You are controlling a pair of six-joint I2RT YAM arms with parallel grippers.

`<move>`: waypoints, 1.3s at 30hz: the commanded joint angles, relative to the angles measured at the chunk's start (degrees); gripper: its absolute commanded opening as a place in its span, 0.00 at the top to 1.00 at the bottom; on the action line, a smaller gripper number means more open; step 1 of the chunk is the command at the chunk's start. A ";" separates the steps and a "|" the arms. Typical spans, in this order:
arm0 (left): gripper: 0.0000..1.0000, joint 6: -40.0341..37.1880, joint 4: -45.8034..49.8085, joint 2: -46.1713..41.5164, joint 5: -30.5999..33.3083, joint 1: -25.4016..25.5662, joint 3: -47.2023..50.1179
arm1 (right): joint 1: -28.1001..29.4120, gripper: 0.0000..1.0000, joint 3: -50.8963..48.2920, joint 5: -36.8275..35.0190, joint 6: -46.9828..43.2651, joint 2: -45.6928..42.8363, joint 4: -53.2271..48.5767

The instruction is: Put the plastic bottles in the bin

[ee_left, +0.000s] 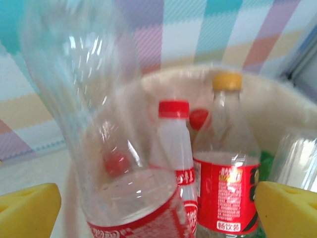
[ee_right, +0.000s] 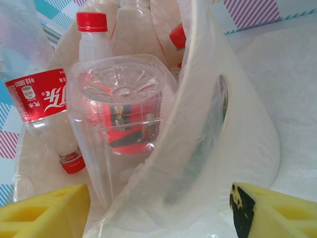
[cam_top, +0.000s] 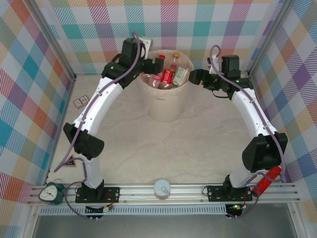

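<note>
Blurred between the left gripper's (ee_left: 158, 213) wide-spread yellow pads (ee_left: 27, 210), touching neither, a clear red-labelled bottle (ee_left: 104, 129) hangs over the bin (cam_top: 163, 106). The bin stands far-centre on the table (cam_top: 124, 144), holding several plastic bottles (cam_top: 167, 76). At its right rim the right gripper (cam_top: 195, 77), jaws apart, holds nothing.

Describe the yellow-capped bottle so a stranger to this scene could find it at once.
Find the big cream bin standing at the far middle of the table. Near its far rim stands an upright clear bottle with a red label. Its cap is yellow-orange, while the caps on the bottles beside it are red.
</note>
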State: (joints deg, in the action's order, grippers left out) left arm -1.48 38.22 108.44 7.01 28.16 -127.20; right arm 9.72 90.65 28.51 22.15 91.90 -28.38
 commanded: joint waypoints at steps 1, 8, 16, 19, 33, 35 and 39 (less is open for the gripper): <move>0.00 1.45 -7.06 -1.75 2.17 -1.19 0.29 | -0.22 0.25 -0.25 -0.15 -0.64 -1.73 -0.12; 0.13 2.22 -4.03 5.02 7.82 -1.70 -3.76 | -0.25 0.24 -2.25 -0.01 -0.38 -2.43 0.12; 0.42 4.80 -6.93 8.93 6.81 -2.86 -3.77 | -0.22 0.25 -2.89 -0.30 -0.80 -2.95 -0.37; 0.43 5.25 -6.17 10.10 4.40 -2.77 -3.98 | -0.22 0.24 -3.15 -0.47 -0.79 -3.05 -0.36; 0.43 -0.48 -8.23 8.40 -4.29 1.84 7.99 | -0.22 0.25 -3.02 0.22 -0.03 -1.99 0.44; 0.44 -0.74 -7.70 8.82 -5.40 2.15 8.31 | -0.22 0.24 -2.94 0.29 0.08 -1.77 0.69; 0.41 -1.09 -6.80 9.85 -9.01 2.64 8.07 | -0.20 0.24 -2.80 0.62 0.46 -1.60 1.20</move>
State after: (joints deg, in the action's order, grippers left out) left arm -1.10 21.50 116.29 3.66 29.26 -121.62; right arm 9.72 87.77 27.94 22.20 90.37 -28.42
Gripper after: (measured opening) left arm 0.580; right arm 0.755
